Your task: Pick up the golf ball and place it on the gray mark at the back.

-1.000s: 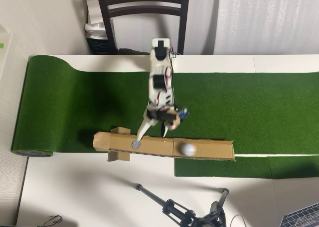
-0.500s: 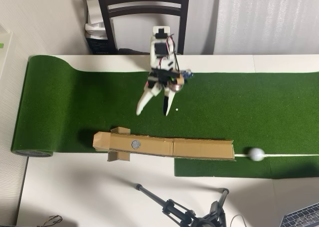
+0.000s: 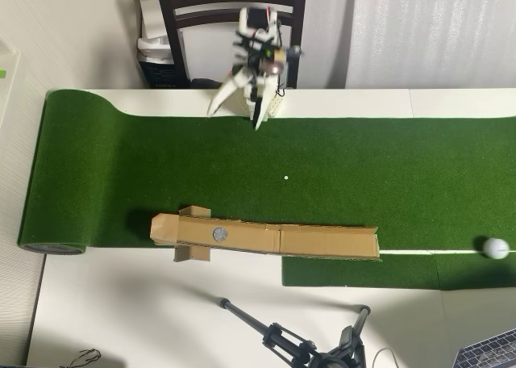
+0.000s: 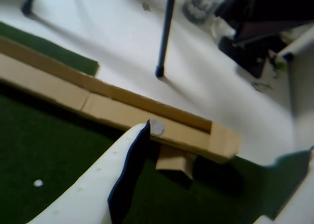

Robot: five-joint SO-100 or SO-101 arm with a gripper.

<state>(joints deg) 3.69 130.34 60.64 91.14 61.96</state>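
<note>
The white golf ball (image 3: 497,248) lies on the green mat (image 3: 363,166) at the far right edge of the overhead view, out of sight in the wrist view. The gray mark (image 3: 220,233) is a small round disc on the cardboard channel (image 3: 274,239); it also shows in the wrist view (image 4: 157,126), just past a fingertip. My gripper (image 3: 235,119) hangs open and empty over the mat's far edge, well away from the ball. In the wrist view one white finger (image 4: 98,189) with a dark pad crosses the lower middle.
A tiny white dot (image 3: 285,177) sits mid-mat, also in the wrist view (image 4: 38,183). A black tripod (image 3: 298,344) stands on the white table in front of the channel. A dark chair (image 3: 185,13) is behind the arm. A laptop corner (image 3: 492,353) is bottom right.
</note>
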